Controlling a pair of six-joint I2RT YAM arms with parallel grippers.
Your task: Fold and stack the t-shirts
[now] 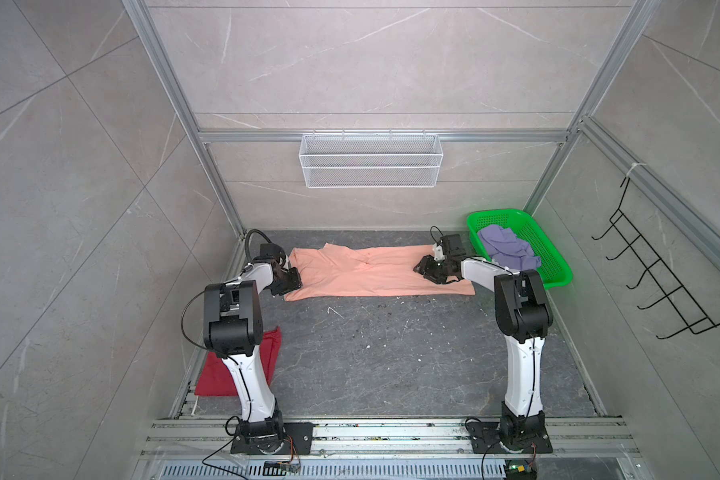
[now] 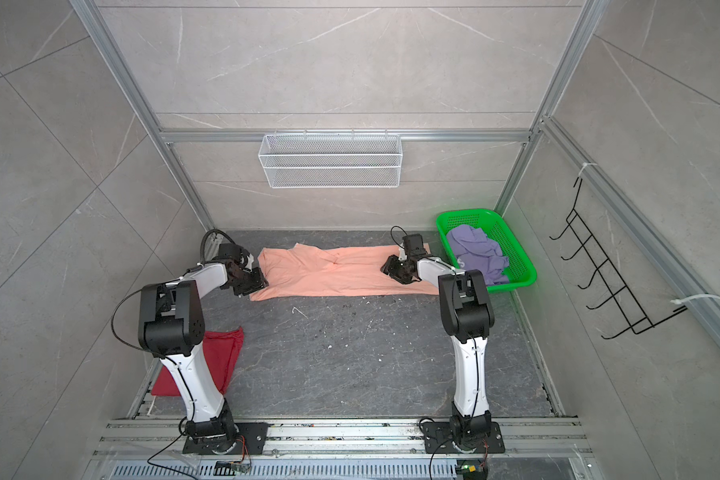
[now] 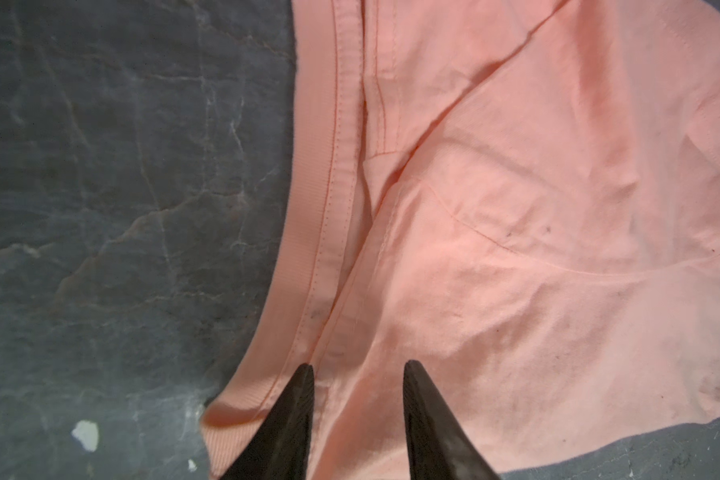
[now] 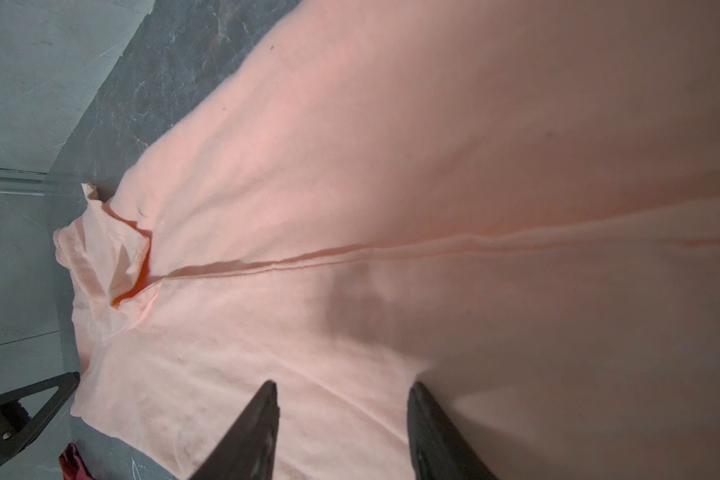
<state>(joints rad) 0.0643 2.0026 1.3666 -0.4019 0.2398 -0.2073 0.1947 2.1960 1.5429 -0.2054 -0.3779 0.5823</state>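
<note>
The peach-orange t-shirt (image 1: pixel 362 274) (image 2: pixel 333 274) lies in a long flat strip across the far part of the table. Its ribbed collar (image 3: pixel 308 257) is at the left end. My left gripper (image 1: pixel 292 286) (image 3: pixel 356 365) stands open over that collar end, one finger on the collar band. My right gripper (image 1: pixel 422 268) (image 4: pixel 344 384) hangs open low over the shirt's right part (image 4: pixel 350 166). Cloth lies under both pairs of fingers, and neither pair is pinching it. The dark red t-shirt (image 1: pixel 271 349) (image 2: pixel 221 353) lies folded at the front left, partly behind my left arm. The lavender t-shirt (image 1: pixel 508 247) (image 2: pixel 474 249) is crumpled.
The lavender shirt sits in a green perforated basket (image 1: pixel 558 266) (image 2: pixel 520 257) at the back right, just behind my right arm. A white wire basket (image 1: pixel 371 160) hangs on the back wall and a black hook rack (image 1: pixel 661 282) on the right wall. Dark stone tabletop (image 1: pixel 391 353) shows in front.
</note>
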